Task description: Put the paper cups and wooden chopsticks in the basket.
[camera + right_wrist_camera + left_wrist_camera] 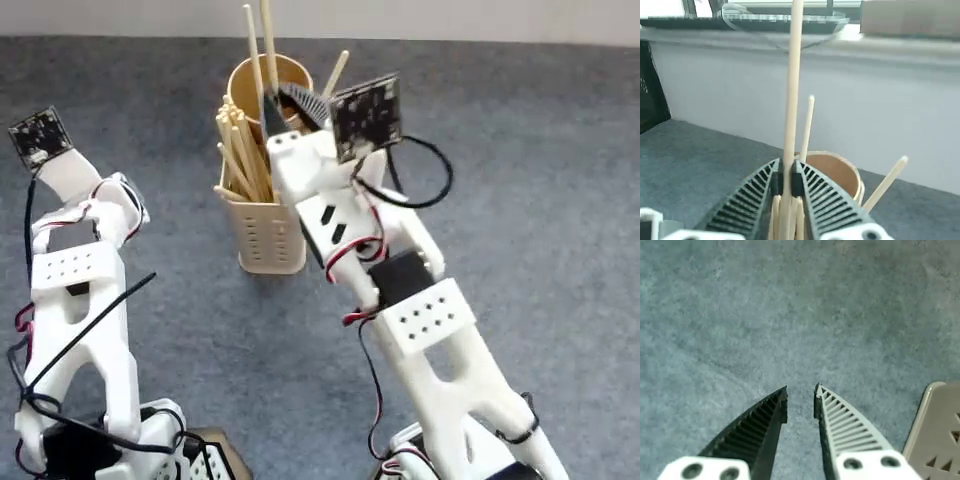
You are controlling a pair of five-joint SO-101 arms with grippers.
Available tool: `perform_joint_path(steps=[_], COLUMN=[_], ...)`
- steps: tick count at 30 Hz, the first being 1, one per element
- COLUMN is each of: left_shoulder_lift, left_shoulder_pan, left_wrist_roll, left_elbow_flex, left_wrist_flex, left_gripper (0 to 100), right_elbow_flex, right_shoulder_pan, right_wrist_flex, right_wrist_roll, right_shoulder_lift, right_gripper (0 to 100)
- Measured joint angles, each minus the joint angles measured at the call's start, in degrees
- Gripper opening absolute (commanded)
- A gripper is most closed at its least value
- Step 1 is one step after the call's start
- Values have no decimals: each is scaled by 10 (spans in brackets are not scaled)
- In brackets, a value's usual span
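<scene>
1. the right pincer [785,172] is clamped on one chopstick [793,75], held upright and gripped low on its length. it sits above the far side of the basket [268,240], which stands toward the far edge of the bench [540,180]. with so much stick above the grip, a fast swing could let it pivot between the pads. it would then go in crooked or drop outside.
2. the basket carries a bundle of chopsticks [245,160] packed to one side. if you release while the tip rests on top of that bundle, the stick may bridge it. it could then tip over the rim onto the bench.
3. the paper cup [240,90] stands in the basket, at its far end, with loose sticks [336,72] leaning in it. your right arm is crowded against it, so a sideways move could knock the cup over and spill them.
4. the basket looks tall and narrow. pressing down on the bundle or dragging the pincer across the rim could topple it.
5. the left pincer [800,395] is slightly apart and holds nothing, over bare bench with a corner of the basket beside it. if you bring it in while the right arm is over the basket, the two arms could collide.
</scene>
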State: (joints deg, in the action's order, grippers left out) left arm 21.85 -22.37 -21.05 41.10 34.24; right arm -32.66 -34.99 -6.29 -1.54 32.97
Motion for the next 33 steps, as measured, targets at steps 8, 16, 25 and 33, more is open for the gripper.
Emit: perform_joint_path(steps=[8,16,25,33], left_shoulder_lift=[-38,-207,-292,-292], left_shoulder_pan=[0,0,0,3], left_wrist_roll=[0,0,0,0], left_elbow_flex=[0,-102,-186,-189], left_wrist_flex=[-10,-5,47,47], left_gripper=[126,126,126,126], right_elbow_flex=[-109,-102,155,377], right_shoulder_pan=[-5,-5,26,69], right_wrist_flex=[66,41,-253,-418], right_wrist_roll=[-11,36,69,69], right_shoulder_lift=[0,0,0,-12], right_gripper=[252,273,273,273])
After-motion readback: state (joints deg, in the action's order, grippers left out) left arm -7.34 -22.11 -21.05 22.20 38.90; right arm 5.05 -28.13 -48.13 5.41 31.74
